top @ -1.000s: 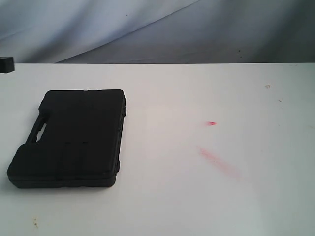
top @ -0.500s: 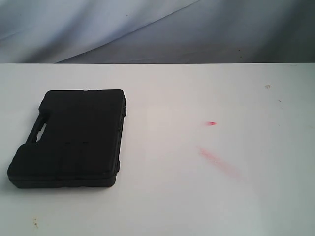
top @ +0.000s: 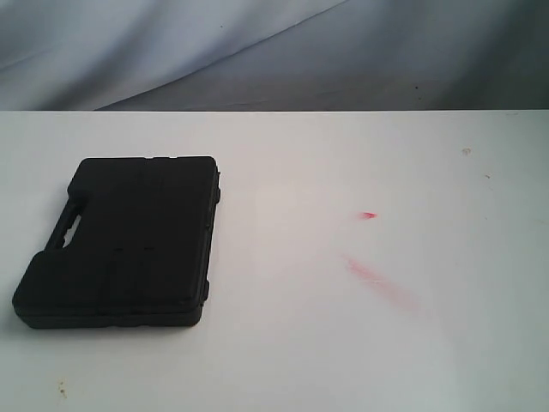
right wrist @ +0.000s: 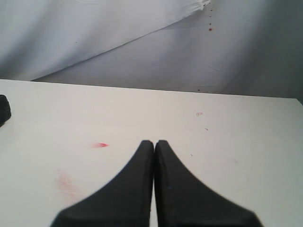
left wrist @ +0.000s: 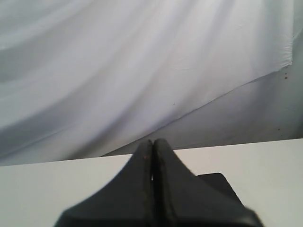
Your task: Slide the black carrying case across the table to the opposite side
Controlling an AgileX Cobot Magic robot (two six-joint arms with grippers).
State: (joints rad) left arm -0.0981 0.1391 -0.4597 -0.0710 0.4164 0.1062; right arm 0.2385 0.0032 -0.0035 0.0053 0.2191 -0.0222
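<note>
— How many cases are on the counter?

— One. The black carrying case (top: 120, 245) lies flat and closed on the left part of the white counter (top: 343, 360) as the exterior view shows it. Its handle slot runs along its left edge. Nothing touches it.

— And the claws?

— Two, and neither shows in the exterior view. The left claw (left wrist: 153, 143) has its two fingers pressed tight together with nothing between them. It hangs above the counter, and one corner of the case peeks out from behind it. The right claw (right wrist: 154, 143) is closed up the same way and empty. It sits over bare counter, well apart from the case, of which its camera catches only a rounded corner at the border of the picture.

— Anything else on the surface?

— Two red marks: a small bright fleck (top: 368, 215) and a longer, fainter smear (top: 377, 281). They lie near each other on the right half, well apart from the case. Behind the counter hangs one pale, creased cloth (top: 257, 51).
</note>
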